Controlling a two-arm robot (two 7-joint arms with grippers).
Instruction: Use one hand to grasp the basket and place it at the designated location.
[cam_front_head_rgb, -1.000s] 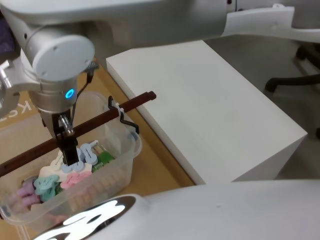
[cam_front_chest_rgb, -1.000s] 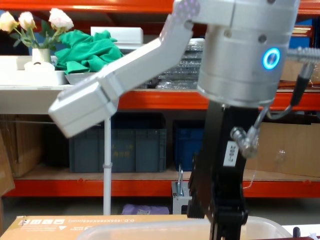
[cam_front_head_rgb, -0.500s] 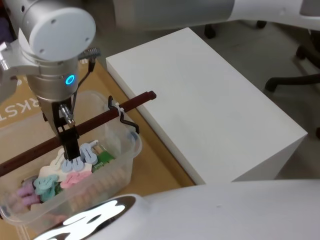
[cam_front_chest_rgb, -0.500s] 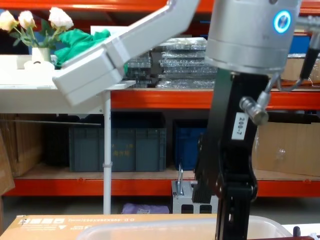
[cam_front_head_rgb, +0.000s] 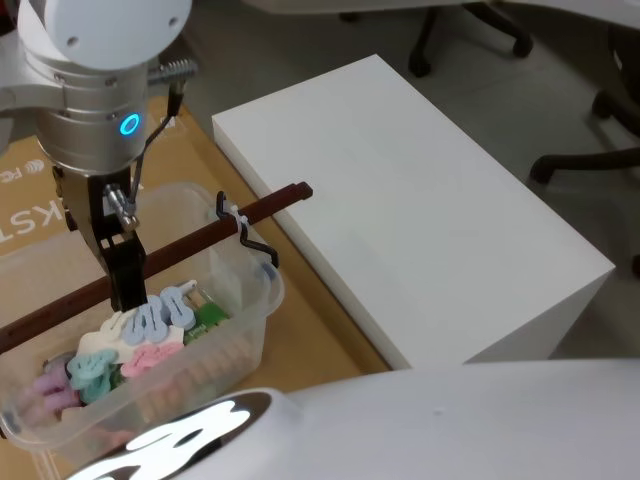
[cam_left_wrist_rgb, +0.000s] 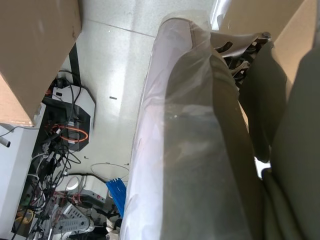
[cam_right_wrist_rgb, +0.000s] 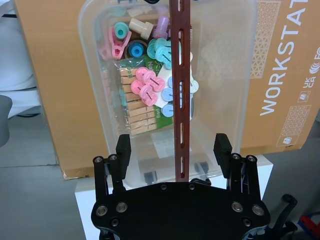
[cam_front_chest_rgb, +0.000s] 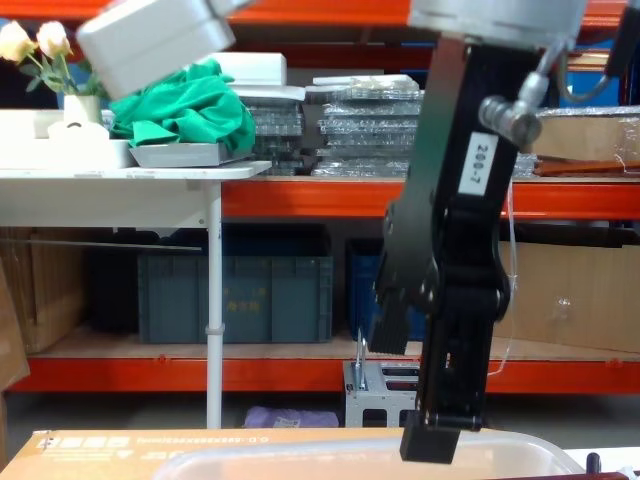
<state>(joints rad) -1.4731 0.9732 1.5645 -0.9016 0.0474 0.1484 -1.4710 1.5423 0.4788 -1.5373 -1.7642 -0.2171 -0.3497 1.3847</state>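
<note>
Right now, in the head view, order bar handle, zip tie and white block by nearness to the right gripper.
1. Bar handle, directly beneath the right gripper.
2. Zip tie, farther right along the handle.
3. White block, right of the basket.

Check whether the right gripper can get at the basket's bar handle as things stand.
Probably yes. The right gripper hangs open above the handle, one finger to each side of the bar, with nothing between. The pegs lie lower, inside the basket.
</note>
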